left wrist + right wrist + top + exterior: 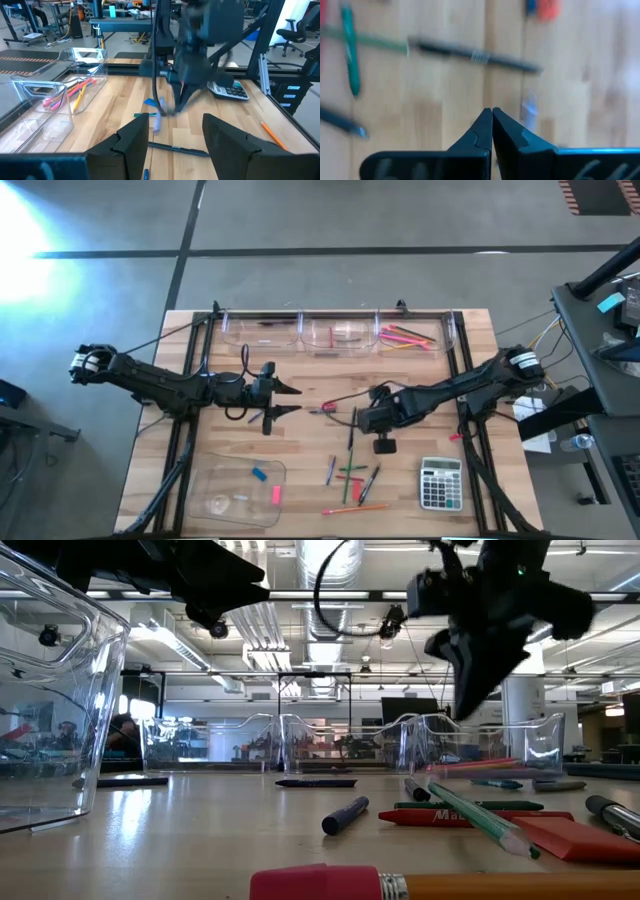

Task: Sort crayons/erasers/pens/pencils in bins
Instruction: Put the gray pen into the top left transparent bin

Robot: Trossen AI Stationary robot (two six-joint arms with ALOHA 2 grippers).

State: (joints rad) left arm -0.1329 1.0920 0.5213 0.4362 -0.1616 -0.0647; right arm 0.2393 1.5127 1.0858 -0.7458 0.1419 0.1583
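Right gripper (182,95) blurred; tray (50,690) cut off by edge

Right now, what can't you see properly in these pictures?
- Right gripper, right wrist view: fingertips meet, but blur hides whether anything thin sits between them.
- Left bin, high view: a dark stick lies inside; too small to tell what kind.
- Tray, high view: a pale item near the blue and pink erasers, too faint to name.
- Front pencil, low view: cut off by the bottom edge.
- Calculator, left wrist view: partly behind the blurred right arm.
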